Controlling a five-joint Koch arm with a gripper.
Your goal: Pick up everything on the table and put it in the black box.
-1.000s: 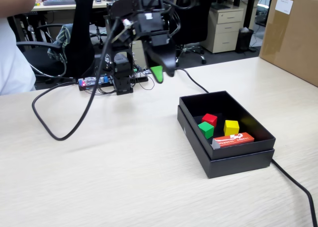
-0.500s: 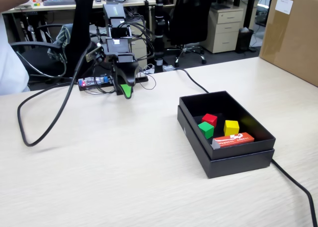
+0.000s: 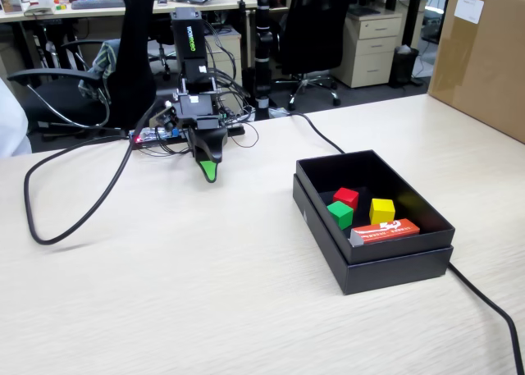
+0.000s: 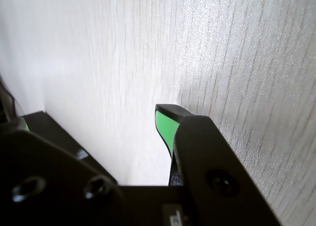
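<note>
The green cube (image 3: 340, 214) lies inside the black box (image 3: 385, 270), at the box's left side, next to a red cube (image 3: 346, 197) and a yellow cube (image 3: 381, 210). My gripper (image 3: 210, 174) points down with its green tip just over the table (image 3: 205, 301), close to the arm's base and well to the left of the box. In the wrist view the gripper (image 4: 94, 117) holds nothing. Bare wood grain shows between the green-padded fingertip (image 4: 165, 124) on the right and the dark jaw at the left, so it stands open.
An orange-red flat pack (image 3: 385, 230) lies along the box's front wall. A black cable (image 3: 49, 231) loops over the table at left and another (image 3: 492, 313) runs off at right. A brown carton (image 3: 484, 55) stands at the back right. Office chairs are behind.
The arm has swung left, away from the box, and folded down. The gripper dropped from mid-air to just above the table by the base. The cable loop shifted left.
</note>
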